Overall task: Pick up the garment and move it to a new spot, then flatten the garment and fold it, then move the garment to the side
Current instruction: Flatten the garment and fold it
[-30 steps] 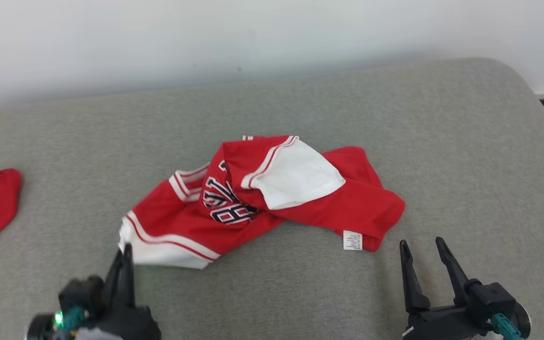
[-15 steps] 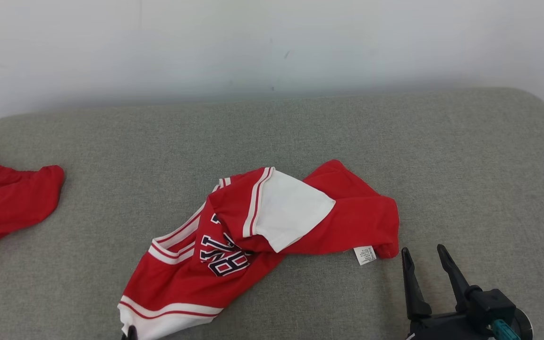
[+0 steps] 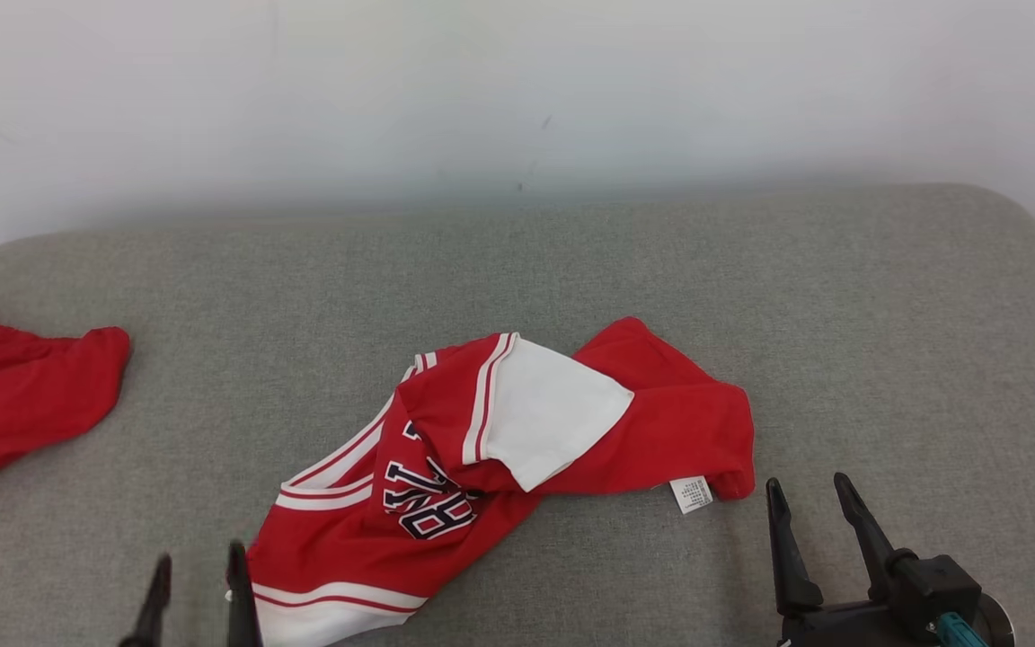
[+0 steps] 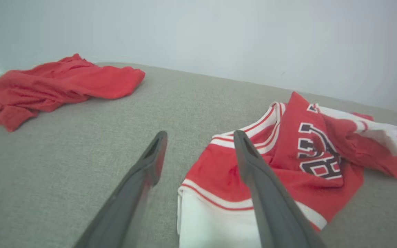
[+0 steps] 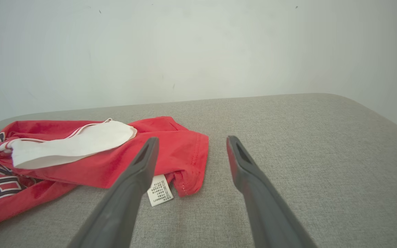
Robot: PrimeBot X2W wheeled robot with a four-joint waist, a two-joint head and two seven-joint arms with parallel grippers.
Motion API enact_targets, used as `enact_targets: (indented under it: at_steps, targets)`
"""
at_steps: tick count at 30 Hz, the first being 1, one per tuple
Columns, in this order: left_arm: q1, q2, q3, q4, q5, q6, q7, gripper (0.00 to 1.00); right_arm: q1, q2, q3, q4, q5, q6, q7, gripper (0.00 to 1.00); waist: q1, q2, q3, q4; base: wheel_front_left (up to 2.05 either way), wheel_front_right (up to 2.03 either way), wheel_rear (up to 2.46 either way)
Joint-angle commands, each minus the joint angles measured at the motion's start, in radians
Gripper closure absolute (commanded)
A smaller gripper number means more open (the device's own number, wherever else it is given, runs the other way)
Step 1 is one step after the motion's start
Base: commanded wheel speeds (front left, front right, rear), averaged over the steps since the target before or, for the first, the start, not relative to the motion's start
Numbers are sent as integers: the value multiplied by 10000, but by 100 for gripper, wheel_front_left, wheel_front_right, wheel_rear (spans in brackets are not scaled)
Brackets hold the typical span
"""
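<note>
The garment (image 3: 517, 449) is a red jersey with white trim and dark lettering, lying crumpled in the middle of the grey cushion (image 3: 571, 261). My left gripper (image 3: 199, 562) stands open at the lower left, its right finger right beside the garment's white hem corner. In the left wrist view the gripper (image 4: 199, 134) is open over that hem of the garment (image 4: 288, 165), holding nothing. My right gripper (image 3: 807, 485) stands open just right of the garment's red end and its white label (image 3: 692, 494). The right wrist view shows that gripper (image 5: 192, 139) open near the garment (image 5: 115, 162).
A second red cloth (image 3: 23, 395) lies bunched at the cushion's left edge, also seen as a cloth (image 4: 60, 82) in the left wrist view. A white wall (image 3: 517, 90) runs behind. The cushion rounds off at the far right.
My left gripper has opened and let go of the garment's white hem corner. The head camera has shifted, so the whole picture sits differently. The right gripper stays open.
</note>
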Motion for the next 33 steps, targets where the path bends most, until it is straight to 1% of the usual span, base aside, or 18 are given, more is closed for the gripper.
enact_targets:
  at_steps: [1,7,10,17,22,24,25,27,32,33]
  targets:
    - [-183,24,107,-203,133,-68,-39,0,80,22,1,11,76,-22,-5,0,0,0,-32,-19,0,0,0]
    - [-175,-134,957,-1176,960,-404,-40,0,117,21,-65,8,99,-22,-5,0,0,0,-77,-127,0,0,0]
    - [-182,-253,1403,-1423,1239,-616,-40,0,119,21,-128,21,115,-22,-5,0,0,0,-33,-199,0,0,0]
    - [-15,-493,1976,-1158,1788,-1113,-41,0,-39,19,-243,254,109,-22,-5,0,0,0,107,-273,0,0,0]
    - [25,-684,2224,-1154,1976,-1271,-42,0,-287,21,-240,456,-135,-22,-5,0,0,0,167,-215,0,0,0]
    - [-23,-746,2230,-1125,2040,-1308,-42,0,-453,22,-192,636,-248,-22,-5,0,0,0,191,-150,0,0,0]
    - [-105,-791,2208,-1091,2076,-1388,-42,0,-631,20,-187,943,-388,-22,-5,0,0,0,205,-49,0,0,0]
    - [-178,-830,2178,-1068,2111,-1412,-42,0,-829,-10,-179,1308,-505,-22,-3,0,0,0,220,72,0,0,0]
    - [-288,-878,2135,-1048,2153,-1469,-42,0,-1438,-283,-127,2505,-489,-22,-5,0,0,0,297,391,0,0,0]
    - [-288,-878,2135,-1048,2153,-1469,-42,0,-1438,-283,-127,2505,-489,-22,-5,0,0,0,297,391,0,0,0]
